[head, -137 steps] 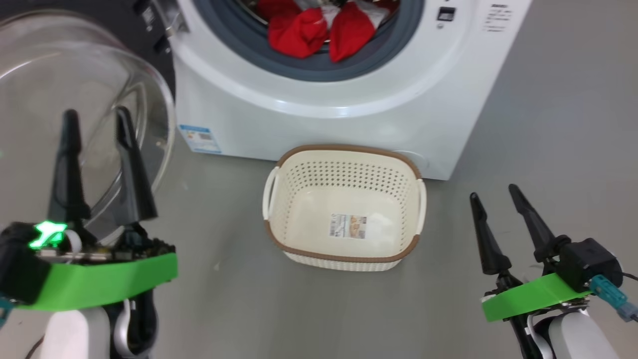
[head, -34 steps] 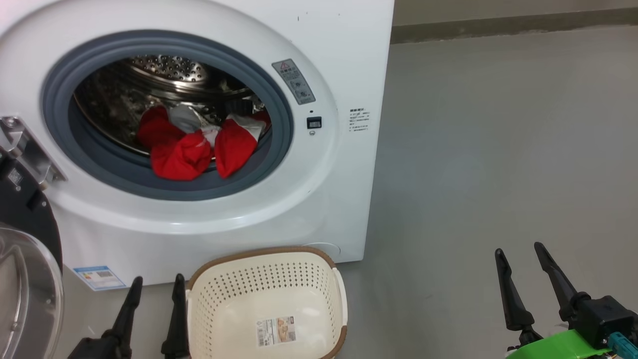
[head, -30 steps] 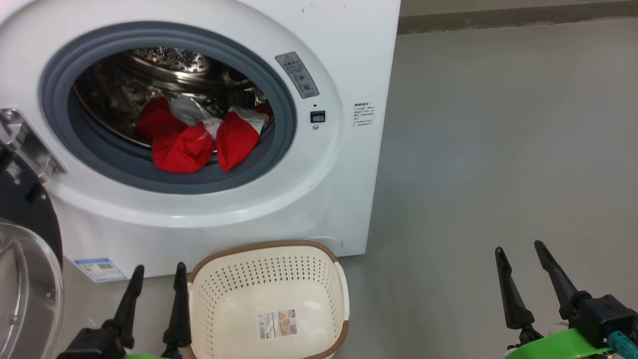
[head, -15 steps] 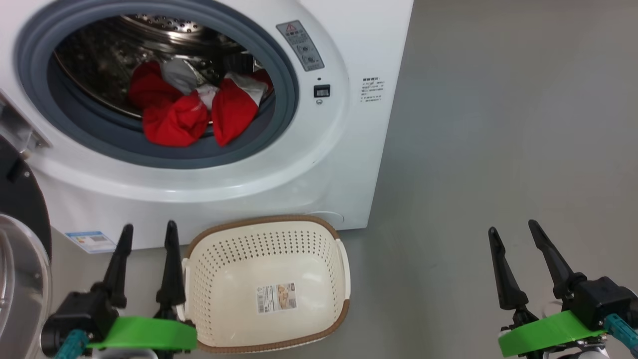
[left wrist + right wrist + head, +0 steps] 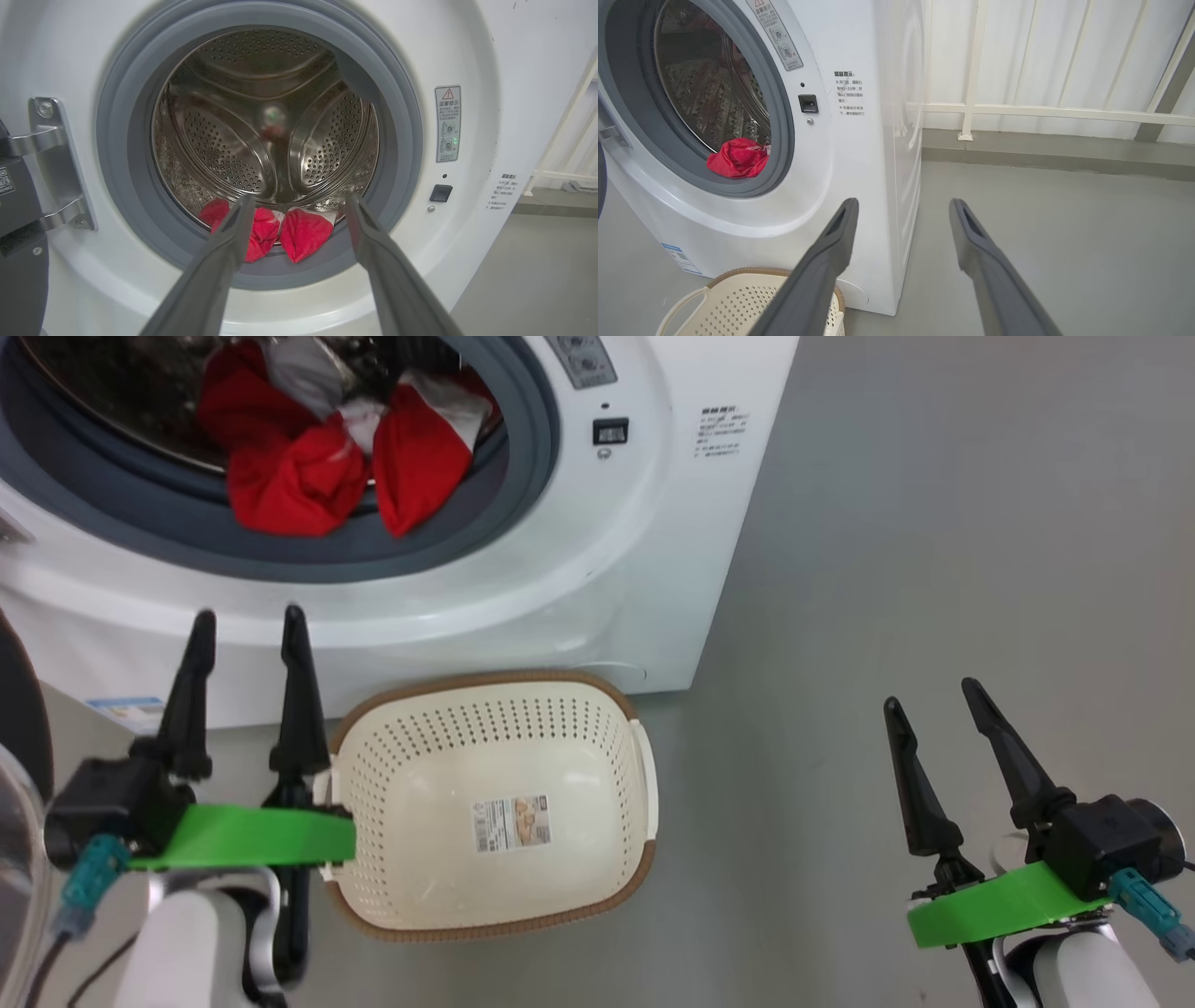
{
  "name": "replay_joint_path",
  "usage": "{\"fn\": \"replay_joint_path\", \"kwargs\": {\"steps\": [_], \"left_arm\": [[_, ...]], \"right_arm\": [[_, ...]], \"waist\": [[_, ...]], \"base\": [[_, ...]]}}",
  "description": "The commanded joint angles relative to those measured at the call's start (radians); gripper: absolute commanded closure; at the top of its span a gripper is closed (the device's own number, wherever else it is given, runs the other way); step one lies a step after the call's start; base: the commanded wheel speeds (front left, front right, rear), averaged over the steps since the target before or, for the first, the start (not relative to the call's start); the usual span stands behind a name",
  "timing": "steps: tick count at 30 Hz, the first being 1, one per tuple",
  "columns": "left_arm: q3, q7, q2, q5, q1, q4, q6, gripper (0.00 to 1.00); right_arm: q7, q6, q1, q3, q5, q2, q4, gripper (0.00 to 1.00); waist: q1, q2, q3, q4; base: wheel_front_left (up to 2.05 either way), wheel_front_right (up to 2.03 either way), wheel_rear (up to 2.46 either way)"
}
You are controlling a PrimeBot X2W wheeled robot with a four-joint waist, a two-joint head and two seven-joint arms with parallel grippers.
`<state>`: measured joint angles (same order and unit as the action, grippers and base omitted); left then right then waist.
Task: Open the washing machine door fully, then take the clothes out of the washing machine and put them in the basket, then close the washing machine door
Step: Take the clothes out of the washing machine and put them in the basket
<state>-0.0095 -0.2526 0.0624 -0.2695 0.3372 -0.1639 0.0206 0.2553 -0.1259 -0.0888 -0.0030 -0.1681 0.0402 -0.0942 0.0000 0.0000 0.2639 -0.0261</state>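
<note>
Left gripper (image 5: 248, 613) wide and empty; we aim it at the washing machine (image 5: 653, 551) port because the clothes (image 5: 299, 476) lie at its front lip. Basket (image 5: 485, 679) sits empty just below that port for the drop. Right gripper (image 5: 932, 693) wide, idle, well off the machine's side.

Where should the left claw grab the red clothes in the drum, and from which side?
Likely the two red bulges of the clothes spilling onto the lower grey door seal: they bunch up nearest the front. Come straight in from the front with the open left claw, which faces them in its wrist view.
</note>
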Motion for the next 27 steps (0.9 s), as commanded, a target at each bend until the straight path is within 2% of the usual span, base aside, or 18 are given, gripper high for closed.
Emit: {"fn": "replay_joint_path", "kwargs": {"steps": [1, 14, 27], "left_arm": [[0.036, -0.009, 0.014, 0.001, 0.044, 0.018, -0.011, 0.00], [0.057, -0.009, 0.030, -0.007, 0.312, -0.087, -0.024, 0.00], [0.057, -0.007, 0.075, 0.044, 0.569, -0.324, 0.019, 0.00]], "right_arm": [[0.006, -0.005, -0.031, 0.026, 0.013, 0.010, 0.028, 0.00], [0.006, -0.005, -0.113, 0.056, 0.020, 0.010, 0.041, 0.00], [0.006, -0.005, -0.180, 0.107, -0.001, 0.010, 0.029, 0.00]], "waist": [[0.0000, 0.0000, 0.046, 0.007], [0.0000, 0.0000, 0.193, -0.002], [0.0000, 0.0000, 0.269, -0.038]], "base": [[0.00, 0.00, 0.00], [0.00, 0.00, 0.00], [0.00, 0.00, 0.00]]}}
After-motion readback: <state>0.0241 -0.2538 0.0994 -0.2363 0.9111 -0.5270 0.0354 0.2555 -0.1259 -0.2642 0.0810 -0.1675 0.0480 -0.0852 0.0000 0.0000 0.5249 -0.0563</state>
